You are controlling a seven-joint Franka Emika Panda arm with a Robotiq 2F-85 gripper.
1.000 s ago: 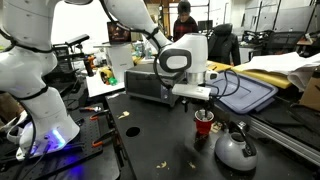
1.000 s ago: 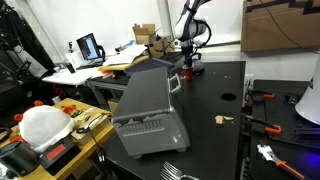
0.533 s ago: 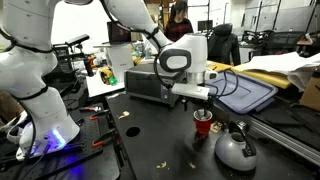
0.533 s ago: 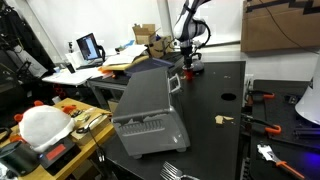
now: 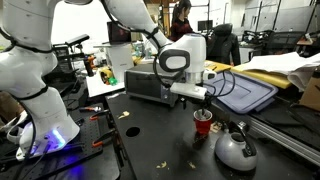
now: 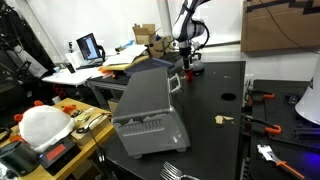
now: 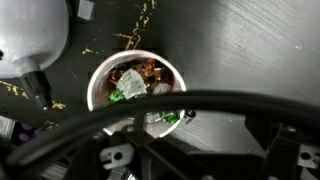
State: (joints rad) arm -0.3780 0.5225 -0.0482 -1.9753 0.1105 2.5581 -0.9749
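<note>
Red on the outside and white within, a small round paper cup (image 5: 203, 123) stood upright on the black tabletop (image 5: 150, 145), filled with what looked like wrapped sweets in green, brown and white. The wrist view looked straight down into the cup (image 7: 137, 88), but the Robotiq gripper (image 5: 201, 99) hung with only one finger at its mouth, the other out to the side, close above the rim but, as far as an exterior view showed, not touching it. Its jaws stood wide apart with nothing between them. Where exactly the fingers sat against the rim could not be told, because a black cable (image 7: 200, 103) crossed the wrist view and hid them.

Just beside the cup sat a grey rounded kettle-like vessel with a dark handle (image 5: 235, 150), which filled the upper left corner of the wrist view (image 7: 30, 35). Behind the gripper stood a grey metal box-shaped appliance (image 5: 148, 85), with a blue plastic tray (image 5: 250, 95) next to it. Crumbs lay scattered on the dark surface.

By my judgement the step in hand was the approach, the arm not yet centred above the cup and no grasp yet made. Any descent from there would have called for getting centred on the opening, going down gently so the light cup did not tip, and staying clear of the kettle.
</note>
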